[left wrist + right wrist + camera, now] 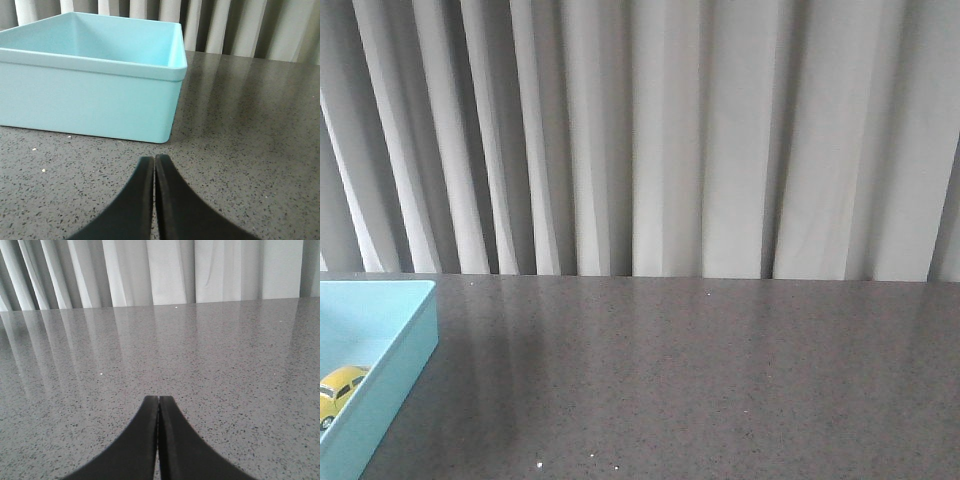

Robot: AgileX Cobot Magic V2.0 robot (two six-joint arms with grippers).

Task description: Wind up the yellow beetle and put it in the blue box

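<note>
Down at the front-left corner of the front view sits the blue box (405, 345), light turquoise, cut off by the frame edge, and inside it rests the yellow beetle (337, 390), only partly showing near the box's near wall, dark window and rounded roof visible. Box stands on the speckled grey counter (700, 380), with a pleated pale curtain (650, 130) hanging behind. Over to the left wrist view: the left claw (154, 165) is clenched, its two black fingers pressed tip to tip with nothing between them, low over the counter and pointing at the box's outer wall, near but apart from it. Right wrist view: the right claw (158, 405) is likewise clenched on nothing, fingers together, above bare counter facing the curtain.
</note>
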